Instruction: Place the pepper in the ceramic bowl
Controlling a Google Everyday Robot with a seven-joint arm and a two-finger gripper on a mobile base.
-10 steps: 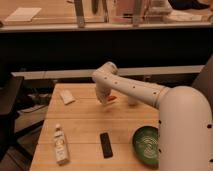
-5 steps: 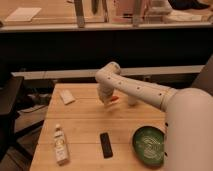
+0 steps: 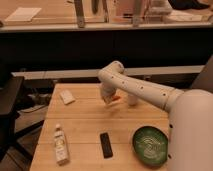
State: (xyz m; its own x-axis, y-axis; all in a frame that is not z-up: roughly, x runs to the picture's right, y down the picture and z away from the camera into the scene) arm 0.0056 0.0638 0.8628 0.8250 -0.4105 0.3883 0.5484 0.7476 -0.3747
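Dark-green ceramic bowl (image 3: 150, 146) sits near right on the wooden table (image 3: 85, 125); only its pale swirl pattern shows inside. Gripper (image 3: 111, 100), at far centre, pinches the pepper (image 3: 116, 99) just left of a white cup (image 3: 132, 99), whose contents cannot be seen.

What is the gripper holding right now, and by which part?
The pepper, but by exactly which part cannot be told. The gripper sits against one end of the small orange-red tapered pepper, above the back of the wooden table, but the contact itself is hidden.
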